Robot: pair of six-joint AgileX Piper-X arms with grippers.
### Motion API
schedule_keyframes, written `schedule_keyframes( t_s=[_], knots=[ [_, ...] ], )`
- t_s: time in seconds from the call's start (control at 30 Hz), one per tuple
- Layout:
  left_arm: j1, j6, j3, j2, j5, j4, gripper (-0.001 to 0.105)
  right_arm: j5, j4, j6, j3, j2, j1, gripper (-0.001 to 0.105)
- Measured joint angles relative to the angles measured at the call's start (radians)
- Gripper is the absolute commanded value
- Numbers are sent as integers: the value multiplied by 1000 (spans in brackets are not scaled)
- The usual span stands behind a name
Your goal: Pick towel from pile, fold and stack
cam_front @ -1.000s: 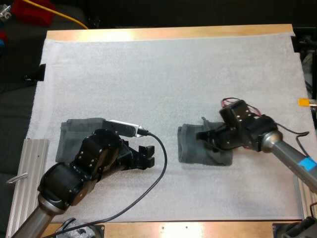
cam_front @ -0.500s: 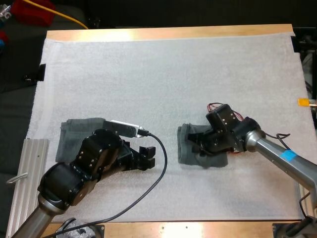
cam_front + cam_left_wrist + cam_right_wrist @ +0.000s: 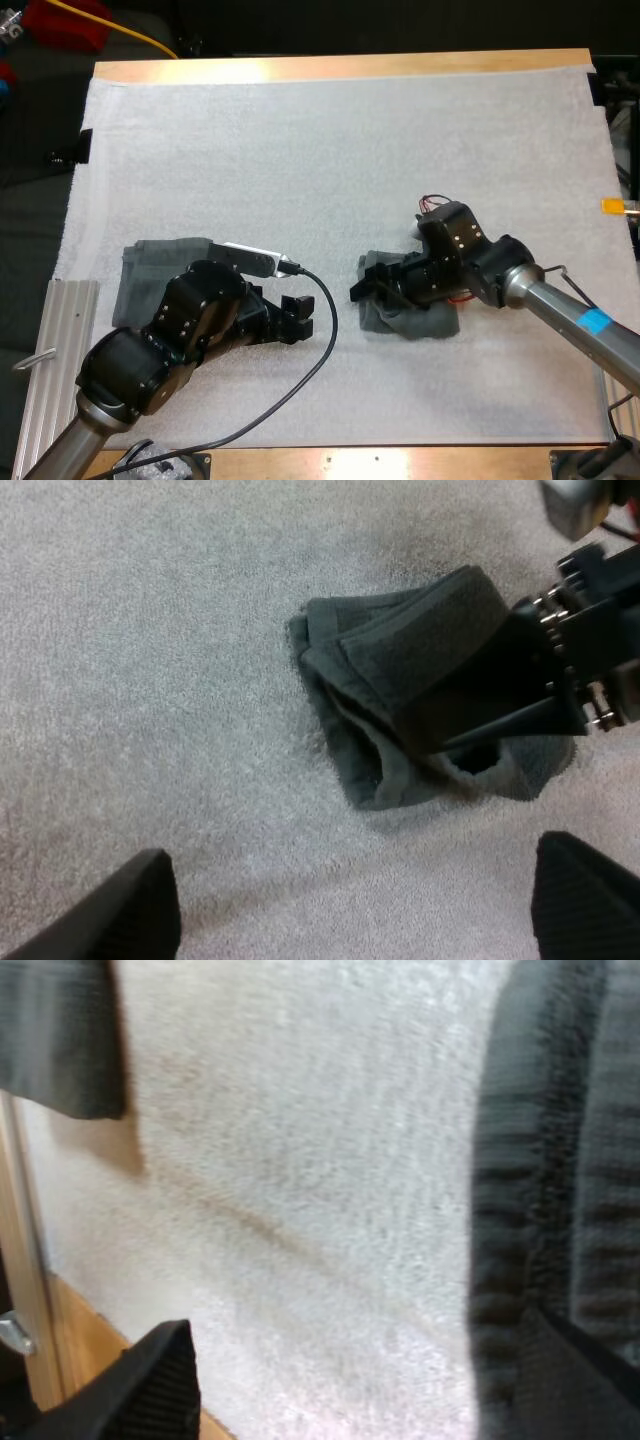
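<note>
Towel (image 3: 415,322) sits bunched on the white mat (image 3: 330,150), about 4 o'clock from its middle. The right tool (image 3: 366,282) is spread wide at its 9 o'clock edge, one finger poked into the fold. The left tool (image 3: 300,314) hangs released at 7 o'clock, next to a second towel (image 3: 150,265).

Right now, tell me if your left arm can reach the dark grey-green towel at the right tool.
Probably yes: only bare white mat separates the left tool from the towel, though the right tool crowds it.
</note>
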Motion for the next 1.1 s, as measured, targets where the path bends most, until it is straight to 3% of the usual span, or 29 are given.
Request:
schedule_keyframes(
  t_s=[0.17,0.4,1.1],
  knots=[
    [0,0,0,0,0,0,70,110,21,-8,0,-62,0,65],
    [0,0,0,0,0,0,70,226,165,-17,0,-92,0,65],
    [0,0,0,0,0,0,70,103,144,56,17,-57,11,65]
  ],
)
